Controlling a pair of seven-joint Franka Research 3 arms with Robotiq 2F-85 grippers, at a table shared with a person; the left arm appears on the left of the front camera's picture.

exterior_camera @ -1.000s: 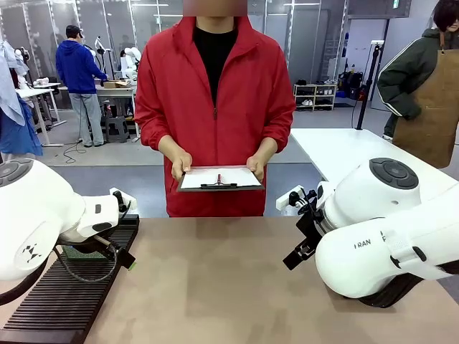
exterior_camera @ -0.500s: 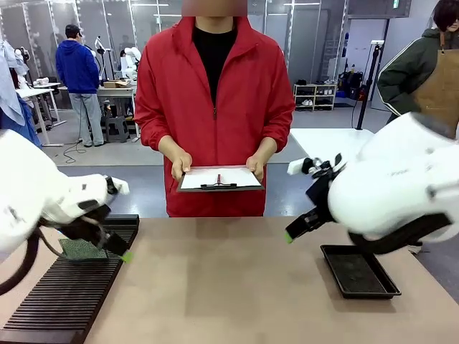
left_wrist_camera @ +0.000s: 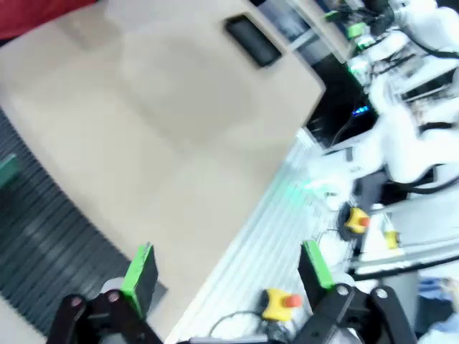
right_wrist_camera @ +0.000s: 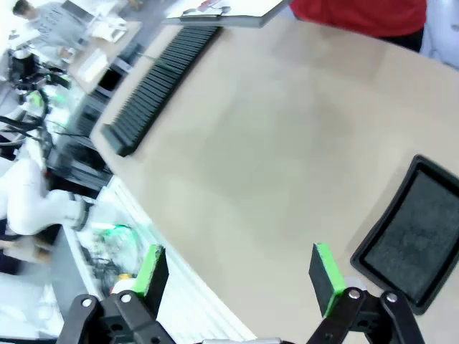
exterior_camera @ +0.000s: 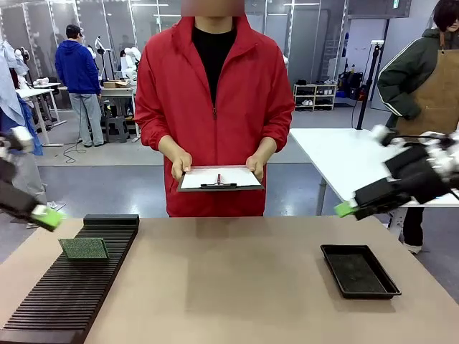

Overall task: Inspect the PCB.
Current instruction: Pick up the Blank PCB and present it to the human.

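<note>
Pale grey-green and finely dotted, the PCB stands upright towards the far end of a black ribbed rack at the left of the surface, with nothing touching it. The left hand hangs above the rack's outer side, its jaws spread wide and empty. The right hand, just as wide and empty, is raised over the right side, above a shallow black tray. Across the surface a person holds a clipboard in both hands.

I judge the inspection finished; the hands are withdrawing, with the board left in the rack. The left hand is the nearer one.

The front view gives the board and clipboard plainly. The right wrist view adds the tray's dark inside. The left wrist view is blurred but gives the rack's ribs below its fingers.
</note>
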